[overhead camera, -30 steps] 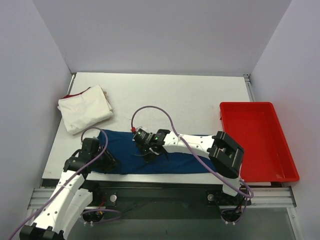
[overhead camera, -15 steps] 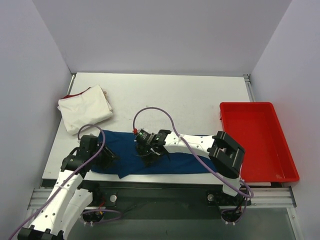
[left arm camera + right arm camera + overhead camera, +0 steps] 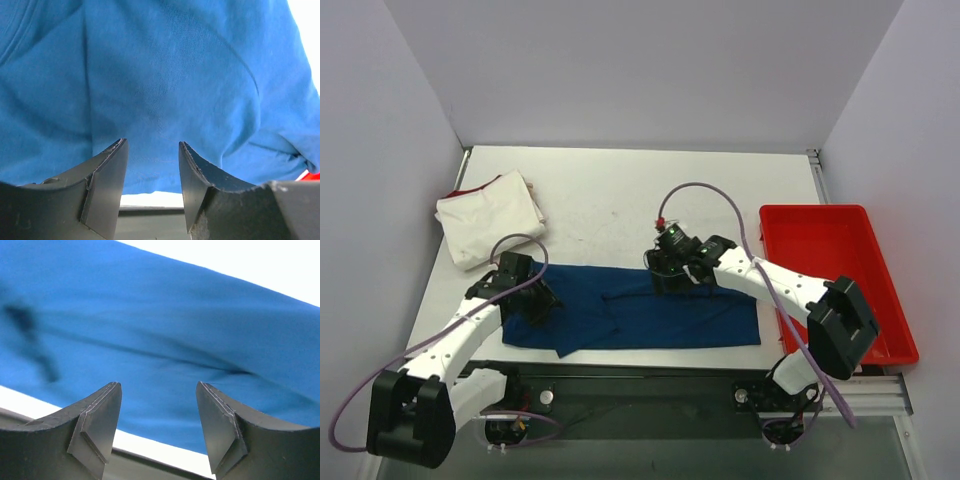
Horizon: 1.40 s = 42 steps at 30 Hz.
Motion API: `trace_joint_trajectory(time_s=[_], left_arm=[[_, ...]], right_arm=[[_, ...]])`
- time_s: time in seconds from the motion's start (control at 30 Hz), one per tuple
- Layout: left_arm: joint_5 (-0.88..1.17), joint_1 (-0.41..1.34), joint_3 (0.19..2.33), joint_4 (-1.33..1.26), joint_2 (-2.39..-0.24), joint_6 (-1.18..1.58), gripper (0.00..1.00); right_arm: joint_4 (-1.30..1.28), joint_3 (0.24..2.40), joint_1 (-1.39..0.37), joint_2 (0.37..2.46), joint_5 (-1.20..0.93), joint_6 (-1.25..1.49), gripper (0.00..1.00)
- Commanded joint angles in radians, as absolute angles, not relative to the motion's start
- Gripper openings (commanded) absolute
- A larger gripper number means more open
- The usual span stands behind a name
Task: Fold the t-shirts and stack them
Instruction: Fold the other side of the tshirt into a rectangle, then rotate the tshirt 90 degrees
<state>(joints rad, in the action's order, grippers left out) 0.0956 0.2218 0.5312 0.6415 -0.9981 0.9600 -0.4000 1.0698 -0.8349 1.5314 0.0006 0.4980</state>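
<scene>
Dark teal-blue cloth t-shirt (image 3: 650, 318) lies as a long band along the near edge of the white worktop (image 3: 720, 190), with its long axis going from left to right. My left hand (image 3: 538, 305) is low over its left end and my right hand (image 3: 666, 280) over its far edge near the middle, both with fingers apart and holding nothing. I judge the left end belongs to my left arm, which is also nearer to the folded cream-white cloth t-shirt with a red edge (image 3: 490, 218) at the far left.

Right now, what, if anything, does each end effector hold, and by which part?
Nothing is held: the left end effector and the right end effector are both open over the blue t-shirt.
</scene>
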Motion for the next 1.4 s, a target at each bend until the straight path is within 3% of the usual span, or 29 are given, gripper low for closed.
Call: trace_joint_trajectory(time_s=[0.0, 0.4, 0.9, 1.37], left_arm=[[0.074, 0.229, 0.591, 0.511, -1.078, 0.911, 0.55], [0.094, 0.233, 0.643, 0.4, -1.305, 0.882, 0.55], [0.107, 0.258, 0.822, 0.388, -1.606, 0.73, 0.55], [0.138, 0.347, 1.452, 0.569, -2.107, 0.583, 0.56]], right_arm=[[-0.456, 1.006, -0.741, 1.48, 0.054, 0.471, 0.62], [-0.39, 0.882, -0.482, 1.503, 0.06, 0.397, 0.61], [-0.561, 0.825, -0.474, 1.528, 0.044, 0.571, 0.58], [-0.736, 0.88, -0.474, 1.499, 0.069, 0.716, 0.58]])
